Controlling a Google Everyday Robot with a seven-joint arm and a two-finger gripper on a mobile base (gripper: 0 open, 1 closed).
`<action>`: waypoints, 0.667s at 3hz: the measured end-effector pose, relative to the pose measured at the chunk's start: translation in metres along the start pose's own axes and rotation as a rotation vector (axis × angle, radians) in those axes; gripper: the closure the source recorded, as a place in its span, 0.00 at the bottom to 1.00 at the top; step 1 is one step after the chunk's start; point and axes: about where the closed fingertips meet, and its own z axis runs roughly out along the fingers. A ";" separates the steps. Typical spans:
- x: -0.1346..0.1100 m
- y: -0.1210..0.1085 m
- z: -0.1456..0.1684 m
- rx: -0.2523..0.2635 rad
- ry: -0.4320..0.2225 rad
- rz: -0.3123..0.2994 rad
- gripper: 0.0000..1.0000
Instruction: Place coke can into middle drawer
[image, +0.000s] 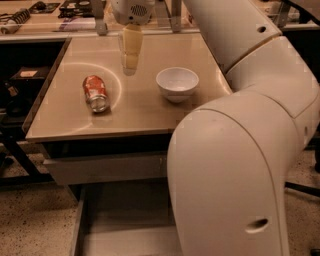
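Tabletop (150, 112) | coke can (95, 93) on side, left | white bowl (177, 84) upright, centre | gripper (130, 65) above, upper centre

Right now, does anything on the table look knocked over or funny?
Yes. The coke can lies tipped on its side, left of the upright white bowl. The gripper hangs over the table behind them, apart from the can.
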 end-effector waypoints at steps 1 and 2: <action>-0.021 -0.009 0.018 -0.031 -0.050 -0.029 0.00; -0.023 -0.018 0.021 0.002 -0.061 -0.027 0.00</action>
